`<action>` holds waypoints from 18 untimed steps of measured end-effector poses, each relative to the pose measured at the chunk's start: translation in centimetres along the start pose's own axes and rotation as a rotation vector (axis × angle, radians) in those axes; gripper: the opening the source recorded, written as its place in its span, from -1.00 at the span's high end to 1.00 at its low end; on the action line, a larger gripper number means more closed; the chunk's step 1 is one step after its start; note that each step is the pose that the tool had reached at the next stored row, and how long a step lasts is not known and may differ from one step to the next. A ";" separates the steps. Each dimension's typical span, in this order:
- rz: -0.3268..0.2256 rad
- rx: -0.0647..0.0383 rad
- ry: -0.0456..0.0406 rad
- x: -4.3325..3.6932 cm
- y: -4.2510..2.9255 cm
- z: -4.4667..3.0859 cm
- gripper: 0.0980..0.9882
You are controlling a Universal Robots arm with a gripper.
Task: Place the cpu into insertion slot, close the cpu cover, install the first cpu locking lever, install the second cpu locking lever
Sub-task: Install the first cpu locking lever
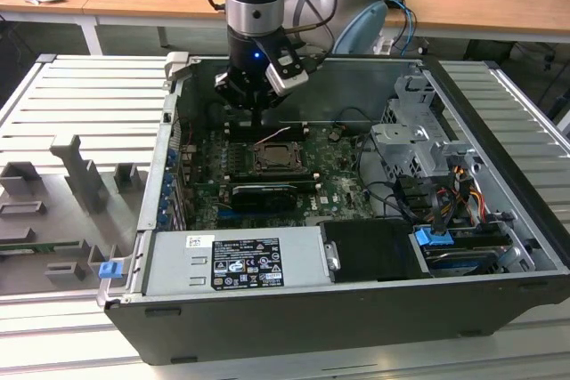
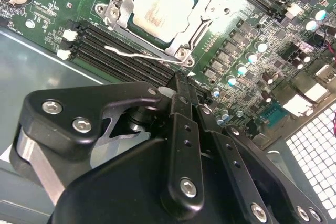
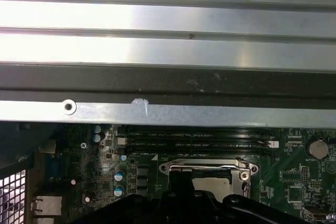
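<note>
1. The tool [image 2: 181, 85] hung clenched, grasping nothing, just above the memory slots [image 2: 126, 56] beside the insertion slot [image 2: 181, 51]
2. The cpu [image 2: 163, 9] sat in that slot, framed by the cpu cover [image 2: 207, 11]
3. One thin locking lever [image 2: 131, 53] stuck out, unlatched

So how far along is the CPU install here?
Done: the cpu is seated, with the cpu cover lying flat around it. In hand: the gripper hangs just above a wire locking lever that sticks out unlatched beside the cover. Left: latching the levers; the second lever's state I cannot tell.
</note>
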State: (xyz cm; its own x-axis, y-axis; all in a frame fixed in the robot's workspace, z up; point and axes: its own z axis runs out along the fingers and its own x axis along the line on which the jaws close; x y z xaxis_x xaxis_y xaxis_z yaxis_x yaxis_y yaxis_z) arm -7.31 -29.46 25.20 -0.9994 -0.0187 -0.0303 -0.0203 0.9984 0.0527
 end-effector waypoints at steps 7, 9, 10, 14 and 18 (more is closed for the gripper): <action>0.000 0.000 0.0000 -0.32 -0.01 0.01 0.98; 0.000 0.000 0.0000 -0.43 -0.01 0.02 0.98; 0.000 0.000 0.0001 -0.52 -0.01 0.02 0.98; 0.000 0.000 0.0000 -0.74 -0.02 0.03 0.98; 0.000 0.000 0.0000 -0.93 -0.02 0.05 0.98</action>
State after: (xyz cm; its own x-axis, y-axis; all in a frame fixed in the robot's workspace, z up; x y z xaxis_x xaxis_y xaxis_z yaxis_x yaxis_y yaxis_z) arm -6.37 -29.46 25.18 -0.9994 -0.0187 -0.0303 -0.0203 0.9984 0.0527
